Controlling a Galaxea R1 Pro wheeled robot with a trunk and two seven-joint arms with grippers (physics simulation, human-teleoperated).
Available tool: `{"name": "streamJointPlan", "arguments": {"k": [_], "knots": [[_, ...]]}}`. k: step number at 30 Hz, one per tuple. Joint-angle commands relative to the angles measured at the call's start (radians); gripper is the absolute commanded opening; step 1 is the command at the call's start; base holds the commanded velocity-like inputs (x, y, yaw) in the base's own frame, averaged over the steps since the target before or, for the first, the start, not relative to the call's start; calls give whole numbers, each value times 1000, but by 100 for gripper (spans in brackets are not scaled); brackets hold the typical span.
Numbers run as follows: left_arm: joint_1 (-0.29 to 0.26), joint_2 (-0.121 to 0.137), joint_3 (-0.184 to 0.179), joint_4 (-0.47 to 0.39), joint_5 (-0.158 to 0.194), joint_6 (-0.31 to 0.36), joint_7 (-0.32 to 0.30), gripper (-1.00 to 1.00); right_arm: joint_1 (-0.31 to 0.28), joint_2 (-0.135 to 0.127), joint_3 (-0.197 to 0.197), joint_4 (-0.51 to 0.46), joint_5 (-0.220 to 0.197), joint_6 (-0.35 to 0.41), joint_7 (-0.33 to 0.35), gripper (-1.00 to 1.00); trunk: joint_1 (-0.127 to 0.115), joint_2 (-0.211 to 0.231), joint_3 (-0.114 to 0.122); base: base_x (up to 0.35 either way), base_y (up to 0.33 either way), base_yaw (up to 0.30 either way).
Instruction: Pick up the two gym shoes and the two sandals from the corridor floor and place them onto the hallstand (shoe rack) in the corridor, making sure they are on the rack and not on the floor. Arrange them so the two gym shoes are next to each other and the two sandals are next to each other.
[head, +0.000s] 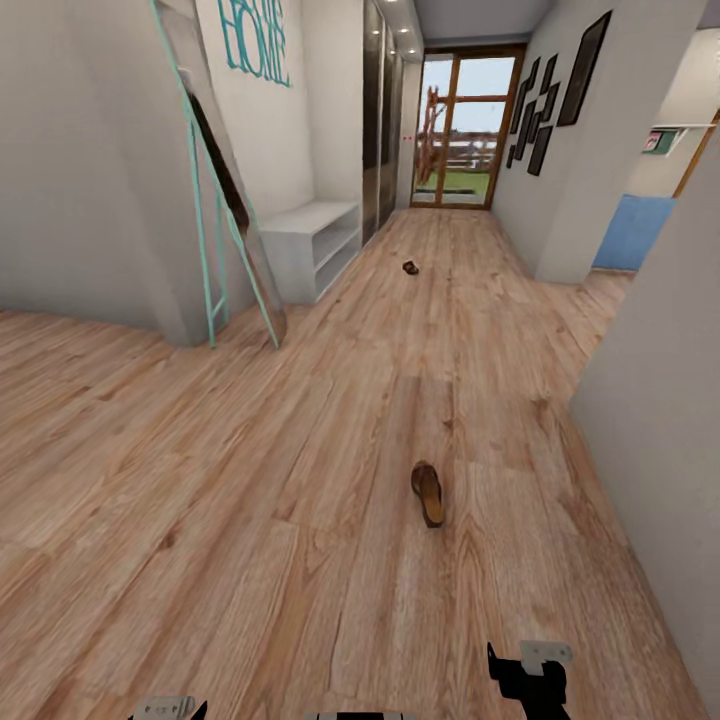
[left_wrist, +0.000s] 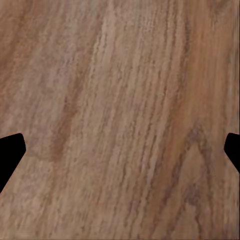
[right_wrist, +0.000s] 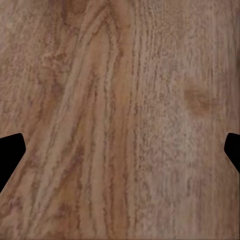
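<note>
One brown sandal (head: 428, 493) with a tan footbed lies on the corridor floor (head: 300, 480) a little ahead of me, slightly right of centre. Much farther down the corridor sits a small dark brown shape (head: 410, 267) that looks like the other sandal. The gym shoes are out of view. My left gripper (left_wrist: 120, 150) hangs open over bare planks, with its dark fingertips (left_wrist: 10, 152) at the picture's edges. My right gripper (right_wrist: 120, 150) is open over bare planks as well. Part of the right arm (head: 530, 678) shows at the head view's lower edge.
The hallstand, a low white shelf bench (head: 312, 240), stands against the left wall. Nearer, a tall teal-framed mirror (head: 225, 215) leans on that wall's corner. A grey wall (head: 660, 420) closes in on the right. A glass door (head: 465, 130) ends the corridor.
</note>
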Motion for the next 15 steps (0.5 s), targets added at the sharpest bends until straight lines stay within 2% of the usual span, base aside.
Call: {"name": "streamJointPlan", "arguments": {"k": [1,15], "knots": [[-1,0,8,1,-2,-2,-8,100,-1,0,-7,1,11,-2,-4,100,0,0,-1,286,-204,-15],[-1,0,8,-1,0,-2,-8,100,-1,0,-7,1,11,-2,-4,100,0,0,-1,285,-205,-4]]}}
